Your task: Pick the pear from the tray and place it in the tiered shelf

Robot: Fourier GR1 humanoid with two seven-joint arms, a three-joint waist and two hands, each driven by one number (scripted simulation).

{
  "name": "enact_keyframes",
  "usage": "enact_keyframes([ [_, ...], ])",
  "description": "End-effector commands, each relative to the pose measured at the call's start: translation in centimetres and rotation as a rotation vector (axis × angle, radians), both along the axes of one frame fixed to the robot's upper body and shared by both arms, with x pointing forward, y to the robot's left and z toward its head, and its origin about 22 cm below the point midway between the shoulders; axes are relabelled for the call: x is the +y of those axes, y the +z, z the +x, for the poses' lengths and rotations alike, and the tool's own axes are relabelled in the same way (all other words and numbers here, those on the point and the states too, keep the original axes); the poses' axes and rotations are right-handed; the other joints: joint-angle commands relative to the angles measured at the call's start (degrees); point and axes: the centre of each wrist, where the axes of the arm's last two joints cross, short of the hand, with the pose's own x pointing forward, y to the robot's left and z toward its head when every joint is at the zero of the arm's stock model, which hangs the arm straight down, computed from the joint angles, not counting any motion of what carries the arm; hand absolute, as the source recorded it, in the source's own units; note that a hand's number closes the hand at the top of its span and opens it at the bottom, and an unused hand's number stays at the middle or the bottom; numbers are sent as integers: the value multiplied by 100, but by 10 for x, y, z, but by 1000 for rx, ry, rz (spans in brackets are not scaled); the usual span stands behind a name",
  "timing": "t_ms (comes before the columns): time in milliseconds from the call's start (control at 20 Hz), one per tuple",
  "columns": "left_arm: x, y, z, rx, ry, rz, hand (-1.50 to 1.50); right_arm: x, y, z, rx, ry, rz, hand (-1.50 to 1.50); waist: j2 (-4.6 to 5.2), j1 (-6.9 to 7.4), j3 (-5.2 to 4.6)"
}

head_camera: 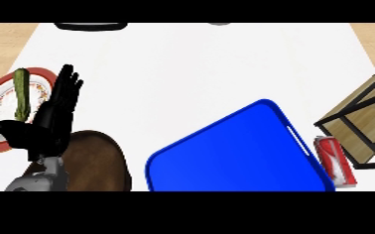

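My left hand (50,119) is up at the left side of the view. The fingers are straight and point up, close together, and my thumb sticks out to the side. It is wide open and holds nothing. My grey arm (35,181) comes up from the bottom edge under it.

Behind my fingers is a white plate (36,81) with a red rim. A long green vegetable (22,95) lies on the plate. My hand shows in front of the plate, but I cannot tell if it touches it. Low down, just beside my arm, is a round brown thing (99,163).

The blue tray (234,161) is in the middle and to the right, turned at a slant, well apart from my hand. I cannot see the pear, so I cannot tell where it is.

The tiered shelf (357,113) is at the right edge, made of wood with black bars. A red can (336,159) lies between the tray and the shelf, just beside the tray's corner.
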Motion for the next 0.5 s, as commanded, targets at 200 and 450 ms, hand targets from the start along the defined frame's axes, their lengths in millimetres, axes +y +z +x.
enact_keyframes([
  [200, 0, 5, 5, -16, 1, 11, 0, -14, 8, -30, -15, 82, 22, -150, 23, -2, 27],
  [450, 6, 0, -2, 15, 6, -3, 0, -19, 6, -44, -21, 95, 41, -150, -5, -64, 36],
])
